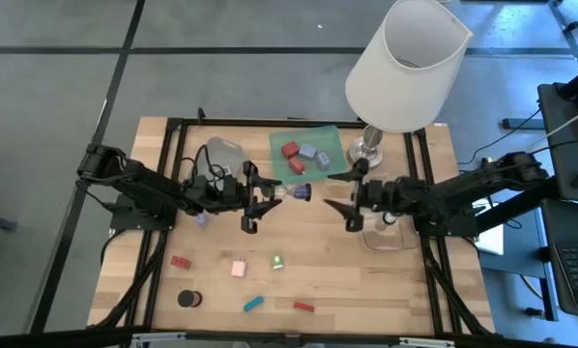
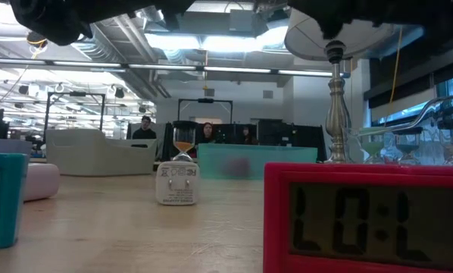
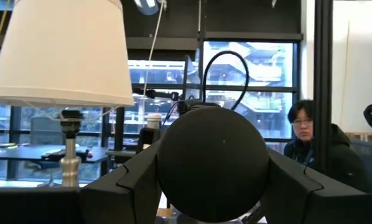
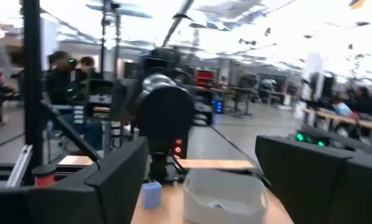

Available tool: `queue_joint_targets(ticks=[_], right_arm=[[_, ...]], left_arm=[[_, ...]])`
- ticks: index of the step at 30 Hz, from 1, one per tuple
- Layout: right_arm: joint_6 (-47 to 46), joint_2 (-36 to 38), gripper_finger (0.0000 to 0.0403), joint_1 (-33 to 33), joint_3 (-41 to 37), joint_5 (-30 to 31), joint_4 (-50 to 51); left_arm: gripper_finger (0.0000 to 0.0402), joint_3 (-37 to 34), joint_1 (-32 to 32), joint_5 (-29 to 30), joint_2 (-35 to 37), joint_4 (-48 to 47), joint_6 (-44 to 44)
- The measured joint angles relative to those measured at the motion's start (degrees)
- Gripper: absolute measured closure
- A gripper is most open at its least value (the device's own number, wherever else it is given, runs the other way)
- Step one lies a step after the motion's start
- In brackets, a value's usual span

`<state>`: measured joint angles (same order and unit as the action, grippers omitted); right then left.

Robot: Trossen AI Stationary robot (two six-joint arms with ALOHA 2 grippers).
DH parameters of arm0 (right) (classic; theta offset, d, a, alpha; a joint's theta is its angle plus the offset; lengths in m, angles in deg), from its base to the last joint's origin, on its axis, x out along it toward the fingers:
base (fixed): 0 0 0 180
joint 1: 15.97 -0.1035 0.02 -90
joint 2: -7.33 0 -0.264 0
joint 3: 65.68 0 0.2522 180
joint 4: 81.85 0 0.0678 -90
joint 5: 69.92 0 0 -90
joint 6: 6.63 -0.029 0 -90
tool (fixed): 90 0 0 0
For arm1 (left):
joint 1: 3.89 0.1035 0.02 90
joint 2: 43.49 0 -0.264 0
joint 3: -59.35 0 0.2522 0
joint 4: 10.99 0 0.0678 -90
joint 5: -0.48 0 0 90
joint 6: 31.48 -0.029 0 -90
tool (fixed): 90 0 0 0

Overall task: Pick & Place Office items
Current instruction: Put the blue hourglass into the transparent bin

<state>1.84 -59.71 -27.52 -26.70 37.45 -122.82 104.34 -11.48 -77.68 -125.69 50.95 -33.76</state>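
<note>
wooden table [image 1: 386,290], green tray [image 1: 281,145] with red [image 1: 290,150] and lavender blocks [image 1: 307,152]

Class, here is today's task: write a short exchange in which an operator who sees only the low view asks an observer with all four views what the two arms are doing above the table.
Operator: My view shows only dark shapes overhead. What is the left arm doing?
Observer: The left end effector grips a dark round-ended item above the middle of the table.
Operator: And the right arm?
Observer: The right end effector is open, facing that item, a little apart from it.
</note>
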Motion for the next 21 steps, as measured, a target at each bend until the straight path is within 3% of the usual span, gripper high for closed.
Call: queue_joint_targets(ticks=[7,12,21], right_arm=[[8.05,-8.18,0.0062,0.31,9.51,-1.52,4.64],[8.41,-11.03,0.0046,0.74,15.82,-1.55,16.30],[7.24,-12.22,0.0044,0.74,19.90,-1.55,22.20]], left_arm=[[0.0194,0.43,0.00,-2.19,0.00,0.45,0.00],[0.0194,0.47,0.00,-2.83,0.12,1.67,-0.60],[0.0195,0.56,0.00,-3.89,0.17,1.94,-1.51]])
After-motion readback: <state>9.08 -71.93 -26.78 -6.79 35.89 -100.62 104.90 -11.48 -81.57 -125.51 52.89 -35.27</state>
